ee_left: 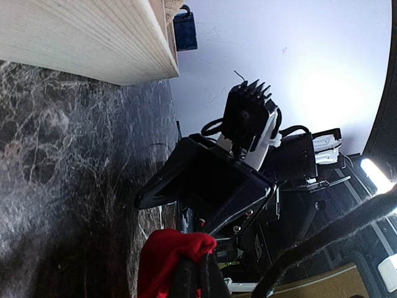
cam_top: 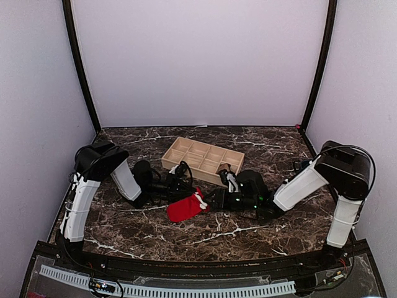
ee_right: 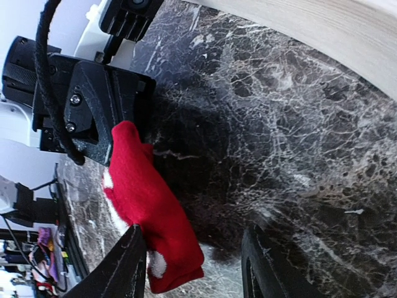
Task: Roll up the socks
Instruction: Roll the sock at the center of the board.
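Red sock [cam_top: 185,209]: it is held up at one end by the left claw, between the two claws
Left claw [ee_left: 198,282]: closed; it seems to pinch one end of the sock
Right claw [ee_right: 195,267]: wide, holding nothing
Relation: the long axis runs from the left claw toward the right claw; the free end lies in the gap between that claw's fingers; we judge the right arm is nearer to it
Count: two socks in view, the red one and a tan one in the tray; two claws; one wooden tray [cam_top: 171,153]
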You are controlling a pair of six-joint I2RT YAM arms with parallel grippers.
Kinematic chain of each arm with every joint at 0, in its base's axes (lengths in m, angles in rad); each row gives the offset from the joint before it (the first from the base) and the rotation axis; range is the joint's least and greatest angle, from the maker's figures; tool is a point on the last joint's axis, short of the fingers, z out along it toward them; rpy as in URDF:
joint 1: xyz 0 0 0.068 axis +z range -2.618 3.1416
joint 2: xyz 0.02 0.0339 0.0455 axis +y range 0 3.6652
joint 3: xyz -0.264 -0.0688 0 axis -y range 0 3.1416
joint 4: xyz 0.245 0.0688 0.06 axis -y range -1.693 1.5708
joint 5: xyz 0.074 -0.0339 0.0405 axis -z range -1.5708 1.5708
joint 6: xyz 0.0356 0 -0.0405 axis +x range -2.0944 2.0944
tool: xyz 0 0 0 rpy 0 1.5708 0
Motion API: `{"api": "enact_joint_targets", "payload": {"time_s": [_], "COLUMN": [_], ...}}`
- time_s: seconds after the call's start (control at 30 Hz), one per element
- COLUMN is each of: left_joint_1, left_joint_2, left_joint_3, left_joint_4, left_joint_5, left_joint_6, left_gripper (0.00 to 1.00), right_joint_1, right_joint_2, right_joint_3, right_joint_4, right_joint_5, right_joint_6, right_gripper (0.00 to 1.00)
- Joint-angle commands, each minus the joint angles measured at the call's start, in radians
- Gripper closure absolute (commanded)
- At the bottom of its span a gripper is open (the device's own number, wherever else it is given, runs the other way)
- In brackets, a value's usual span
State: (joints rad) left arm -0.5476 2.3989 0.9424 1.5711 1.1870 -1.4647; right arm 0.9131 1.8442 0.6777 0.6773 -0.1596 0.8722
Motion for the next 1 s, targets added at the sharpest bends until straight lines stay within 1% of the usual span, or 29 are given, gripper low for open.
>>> {"api": "enact_joint_targets", "payload": {"time_s": [0.0, 0.17, 0.33, 0.53, 0.7, 0.87, 0.97], "left_joint_1": [0.012, 0.013, 0.013, 0.012, 0.013, 0.012, 0.012], "left_joint_2": [0.093, 0.095, 0.102, 0.121, 0.137, 0.144, 0.148], "left_joint_3": [-0.033, -0.027, -0.025, -0.017, -0.010, -0.010, -0.011], "left_joint_4": [-0.094, -0.076, -0.038, 0.049, 0.089, 0.102, 0.109], "left_joint_5": [-0.006, 0.001, 0.003, -0.002, -0.002, 0.002, 0.002], "left_joint_6": [0.025, 0.009, -0.024, -0.096, -0.129, -0.137, -0.143], "left_gripper": [1.00, 1.00, 1.00, 1.00, 1.00, 1.00, 1.00], "right_joint_1": [-0.006, -0.002, 0.006, 0.020, 0.029, 0.037, 0.039], "right_joint_2": [0.033, 0.063, 0.119, 0.171, 0.215, 0.243, 0.257], "right_joint_3": [-0.035, -0.075, -0.069, -0.063, -0.047, -0.035, -0.027], "right_joint_4": [0.208, 0.320, 0.417, 0.515, 0.580, 0.619, 0.631], "right_joint_5": [-0.041, -0.041, -0.054, -0.054, -0.068, -0.061, -0.063], "right_joint_6": [0.096, 0.160, 0.208, 0.267, 0.308, 0.335, 0.348], "right_gripper": [0.51, 0.51, 0.51, 0.54, 0.62, 0.76, 0.82]}}
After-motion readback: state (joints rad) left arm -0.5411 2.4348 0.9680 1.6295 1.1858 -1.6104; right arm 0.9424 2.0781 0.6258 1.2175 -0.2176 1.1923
